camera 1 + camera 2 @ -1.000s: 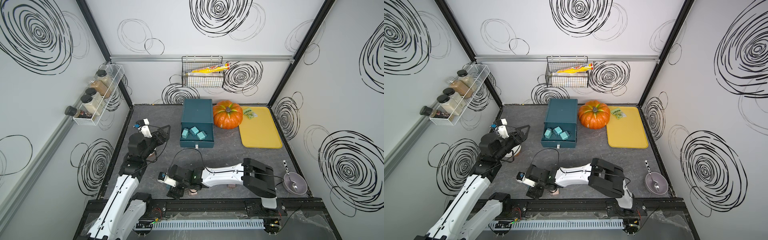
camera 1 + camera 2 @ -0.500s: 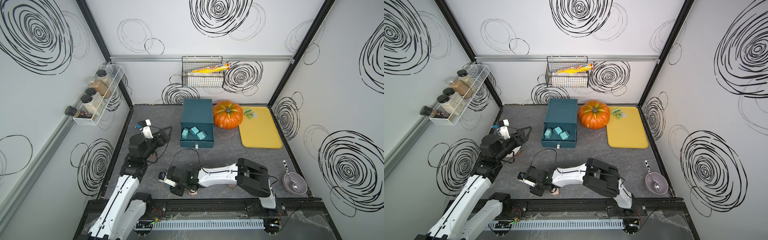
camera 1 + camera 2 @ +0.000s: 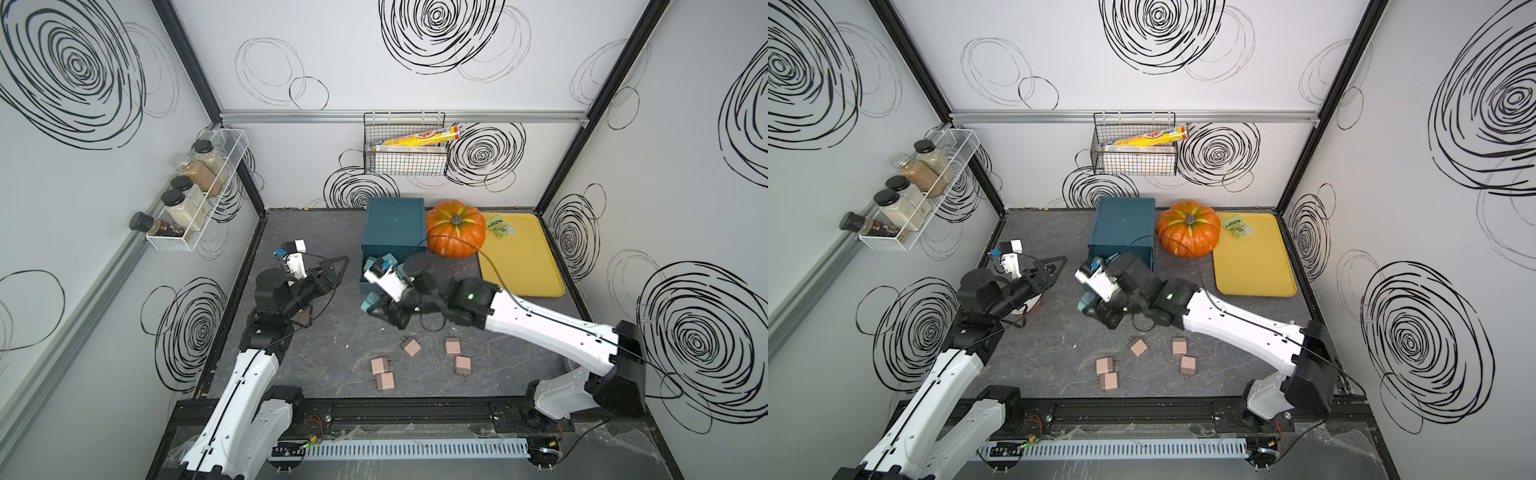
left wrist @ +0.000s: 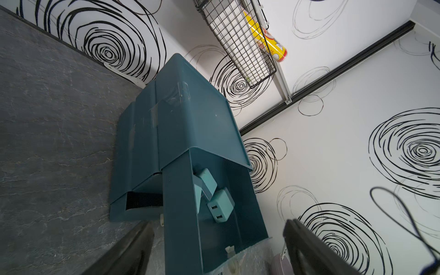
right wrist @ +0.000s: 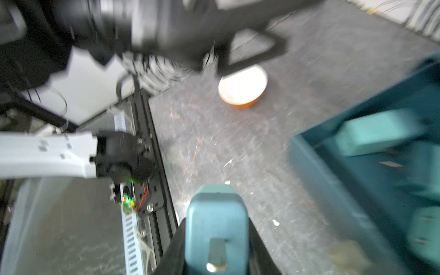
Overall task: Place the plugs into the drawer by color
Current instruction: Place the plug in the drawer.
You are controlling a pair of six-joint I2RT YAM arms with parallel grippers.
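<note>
My right gripper (image 5: 216,240) is shut on a teal plug (image 5: 215,223), prongs facing the camera. In both top views it holds that plug (image 3: 368,306) (image 3: 1087,306) above the floor, just in front of the drawer (image 3: 395,224) (image 3: 1123,226). The chest's top drawer (image 4: 185,214) is pulled out, with teal plugs (image 4: 220,206) inside. Several pale pink plugs (image 3: 411,347) (image 3: 1138,347) lie on the floor near the front. My left gripper (image 3: 337,268) (image 4: 217,225) is open and empty, left of the drawer and pointing at it.
An orange pumpkin (image 3: 455,235) stands right of the chest, with a yellow tray (image 3: 519,257) beyond it. A black wire basket (image 3: 405,153) hangs on the back wall and a spice rack (image 3: 195,195) on the left wall. A small orange bowl (image 5: 242,88) sits under my left arm.
My right arm has lifted from the front-left floor and swung towards the drawer, carrying a teal plug. The left arm has hardly moved.
</note>
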